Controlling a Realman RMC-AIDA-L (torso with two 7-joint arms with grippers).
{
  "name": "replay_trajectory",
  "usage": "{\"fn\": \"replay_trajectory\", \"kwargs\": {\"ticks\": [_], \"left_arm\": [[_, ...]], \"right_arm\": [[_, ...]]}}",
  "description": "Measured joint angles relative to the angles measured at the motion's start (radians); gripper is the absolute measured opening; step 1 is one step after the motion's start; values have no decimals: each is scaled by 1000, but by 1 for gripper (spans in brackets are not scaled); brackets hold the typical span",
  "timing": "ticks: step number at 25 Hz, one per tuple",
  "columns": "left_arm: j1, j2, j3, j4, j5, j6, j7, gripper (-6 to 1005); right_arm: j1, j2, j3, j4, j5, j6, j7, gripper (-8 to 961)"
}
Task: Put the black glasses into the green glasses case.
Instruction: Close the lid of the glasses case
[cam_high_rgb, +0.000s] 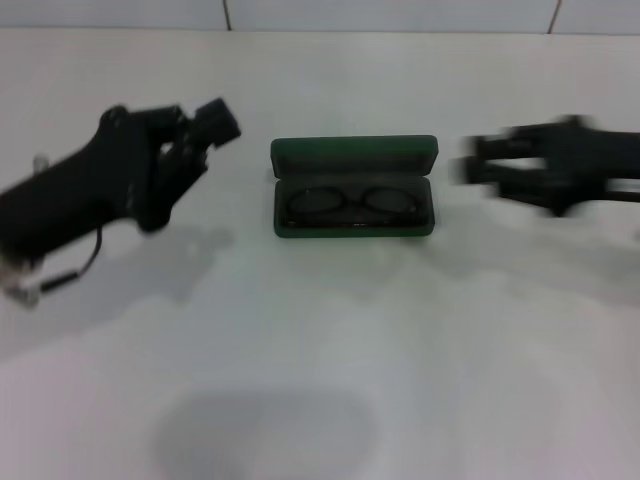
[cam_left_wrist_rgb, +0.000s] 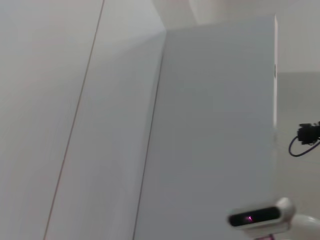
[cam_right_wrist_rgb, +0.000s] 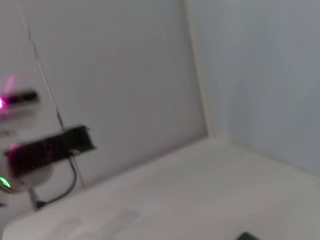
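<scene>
Already the left gripper (cam_high_rgb: 218, 118), at upper left, is holding nothing, fingers looking nearly shut; the right gripper (cam_high_rgb: 470, 165), at right, is too blurred to tell. Glasses (cam_high_rgb: 352, 205) are lying inside the open case (cam_high_rgb: 354, 188) at centre, so placing looks done; closing the lid probably remains.

White tabletop (cam_high_rgb: 320, 350) before me, tiled wall (cam_high_rgb: 400, 14) along its far edge. My wrist views show grey wall panels (cam_left_wrist_rgb: 210, 125) and a small camera unit (cam_left_wrist_rgb: 260, 217).

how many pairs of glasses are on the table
1. The black glasses lie inside the open green glasses case at the table's middle, between the left end effector and right end effector. No others show.
</scene>
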Motion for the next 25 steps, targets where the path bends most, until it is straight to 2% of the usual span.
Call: {"fn": "replay_trajectory", "kwargs": {"ticks": [4, 8, 11, 13, 16, 18, 19, 20, 23, 25], "left_arm": [[-59, 19, 1, 136, 50, -126, -152, 41], [-140, 43, 1, 235, 143, -260, -283, 41], [-201, 65, 1, 301, 257, -341, -365, 42], [-225, 68, 0, 306, 303, -365, -383, 44], [-325, 70, 5, 301, 461, -451, -462, 47], [-416, 58, 15, 275, 623, -516, -539, 66], [-441, 52, 17, 268, 675, -537, -555, 76], [-466, 36, 17, 260, 734, -569, -558, 86], [-496, -10, 22, 254, 827, -641, -554, 121], [-504, -29, 24, 241, 849, -669, -548, 154]], "right_arm": [[-67, -6, 285, 105, -34, -217, -78, 295], [-105, -7, 497, 207, -77, -316, -143, 301], [-98, -7, 556, 282, -79, -329, -183, 305], [-86, -7, 555, 325, -77, -325, -209, 309], [-81, -11, 559, 373, -73, -342, -241, 313], [-80, -12, 560, 384, -73, -350, -248, 316], [-77, -12, 558, 393, -75, -350, -253, 318], [-76, -12, 557, 401, -77, -349, -259, 319], [-73, -13, 557, 429, -78, -343, -279, 324], [-65, -16, 558, 460, -81, -338, -293, 327]]}}
